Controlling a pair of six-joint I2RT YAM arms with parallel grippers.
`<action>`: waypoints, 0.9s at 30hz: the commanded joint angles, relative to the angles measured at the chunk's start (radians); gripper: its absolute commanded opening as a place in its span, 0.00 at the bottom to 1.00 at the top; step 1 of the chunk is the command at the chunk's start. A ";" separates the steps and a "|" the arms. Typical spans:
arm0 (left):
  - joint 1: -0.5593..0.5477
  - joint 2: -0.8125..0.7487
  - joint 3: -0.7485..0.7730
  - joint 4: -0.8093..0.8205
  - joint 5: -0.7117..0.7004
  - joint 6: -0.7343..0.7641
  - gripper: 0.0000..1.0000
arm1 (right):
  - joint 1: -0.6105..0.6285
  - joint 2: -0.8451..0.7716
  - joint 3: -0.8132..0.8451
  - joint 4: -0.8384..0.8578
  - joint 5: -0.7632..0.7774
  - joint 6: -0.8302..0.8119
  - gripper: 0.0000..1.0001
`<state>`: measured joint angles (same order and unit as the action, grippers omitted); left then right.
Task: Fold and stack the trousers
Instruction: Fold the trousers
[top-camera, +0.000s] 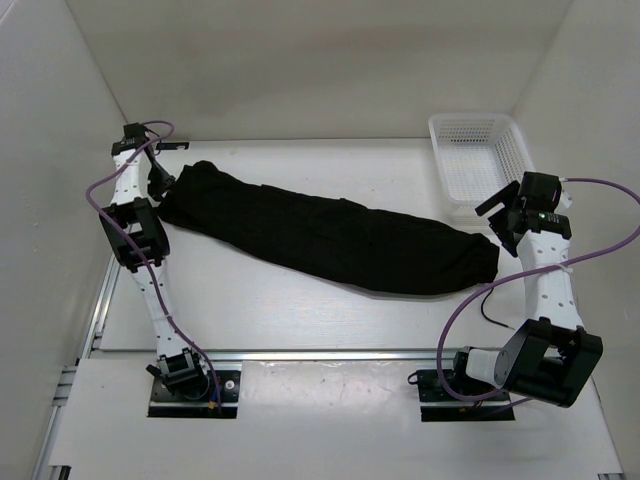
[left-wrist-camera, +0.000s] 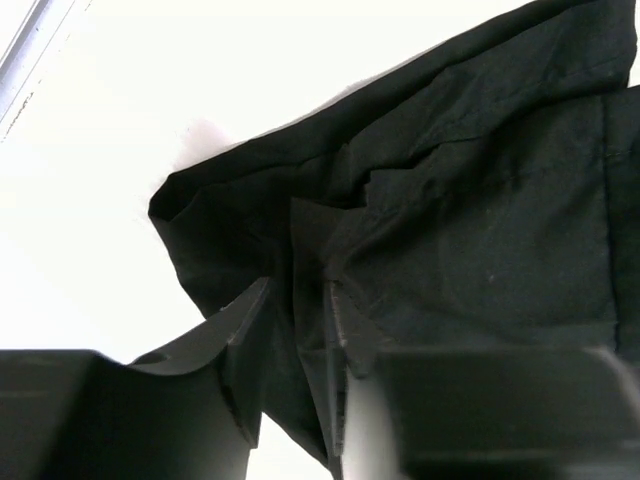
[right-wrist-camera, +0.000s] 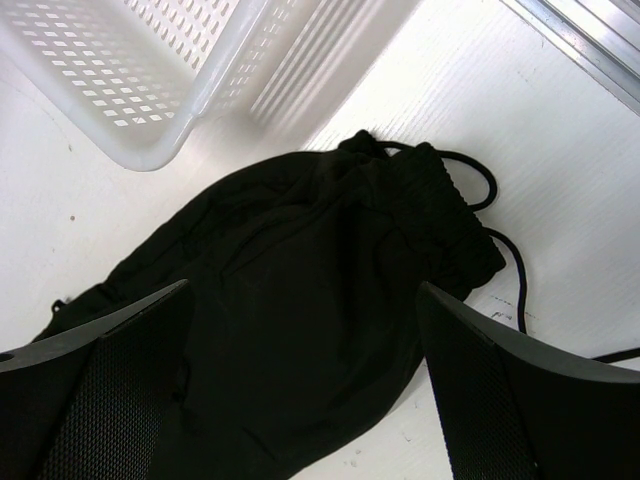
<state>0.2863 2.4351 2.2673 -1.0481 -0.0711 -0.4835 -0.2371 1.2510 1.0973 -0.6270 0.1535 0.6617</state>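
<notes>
1 trousers (top-camera: 330, 235), 1 basket (top-camera: 478, 120), 2 arms. trousers lie as one long strip slanting across the table (top-camera: 300, 315), far-left to mid-right. Their right end is near the basket, not in it.

left gripper (left-wrist-camera: 297, 335) sits at the far-left end. Its wrist view shows fingers (left-wrist-camera: 248, 340) part open over the trousers; the top view can't resolve that.

right gripper (right-wrist-camera: 300, 390) hangs over the right end with fingers spread wide and cloth below; can't tell if they touch it.

The right wrist view shows the gathered waistband (right-wrist-camera: 440, 200) and the drawstring (right-wrist-camera: 505, 255) trailing onto the table, with the basket's perforated wall just beside that end.
</notes>
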 joint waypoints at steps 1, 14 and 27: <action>0.002 -0.001 0.035 0.002 -0.010 0.005 0.43 | 0.002 -0.018 -0.002 0.013 -0.008 -0.017 0.95; -0.007 0.021 0.055 0.002 0.030 0.023 0.10 | 0.002 -0.018 -0.002 0.013 -0.026 -0.017 0.95; -0.026 -0.103 0.018 0.002 -0.021 0.034 0.10 | 0.002 -0.038 -0.024 0.024 -0.063 -0.017 0.95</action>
<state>0.2668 2.4649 2.2906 -1.0466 -0.0689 -0.4522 -0.2371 1.2366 1.0805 -0.6262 0.1043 0.6613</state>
